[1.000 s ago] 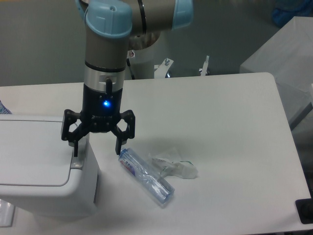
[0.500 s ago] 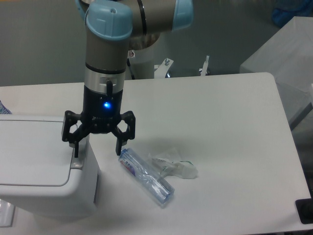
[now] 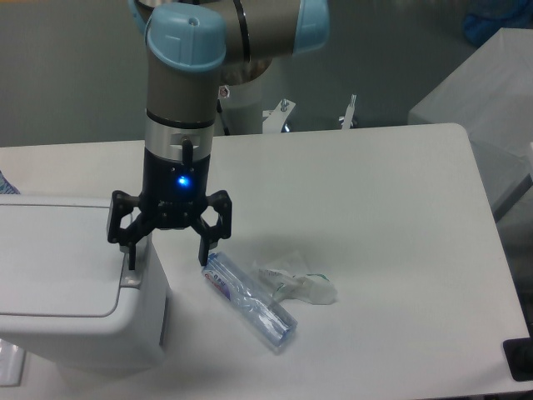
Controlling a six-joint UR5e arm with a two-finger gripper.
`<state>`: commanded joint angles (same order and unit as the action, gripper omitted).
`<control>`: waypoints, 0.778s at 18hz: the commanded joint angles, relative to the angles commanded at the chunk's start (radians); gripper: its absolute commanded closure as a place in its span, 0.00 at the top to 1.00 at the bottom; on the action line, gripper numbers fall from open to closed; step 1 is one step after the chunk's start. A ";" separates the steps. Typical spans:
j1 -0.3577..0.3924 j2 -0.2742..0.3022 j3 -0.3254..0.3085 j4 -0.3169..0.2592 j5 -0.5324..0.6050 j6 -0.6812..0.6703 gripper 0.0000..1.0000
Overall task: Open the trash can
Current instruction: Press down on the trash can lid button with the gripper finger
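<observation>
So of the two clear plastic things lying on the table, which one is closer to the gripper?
The plastic bottle lying on its side: its near end sits just below the open gripper's right-hand fingertip. The crumpled clear wrapper lies farther right, beyond the bottle.

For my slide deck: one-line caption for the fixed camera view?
Open gripper straddles the closed white trash can's right edge by its latch tab, bottle lying alongside.

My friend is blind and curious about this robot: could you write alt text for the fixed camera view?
A robot arm's open gripper hangs over the right edge of a closed white trash can, one finger by its grey latch tab. To its right, a clear plastic bottle and crumpled clear wrapper lie on the white table.
</observation>
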<state>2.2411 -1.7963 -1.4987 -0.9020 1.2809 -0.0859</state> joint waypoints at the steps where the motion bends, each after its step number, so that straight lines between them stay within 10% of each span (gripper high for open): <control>1: 0.000 -0.003 -0.002 0.000 0.000 0.000 1.00; 14: 0.000 -0.009 0.000 0.002 0.002 0.000 1.00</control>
<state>2.2411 -1.8055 -1.4987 -0.9004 1.2824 -0.0859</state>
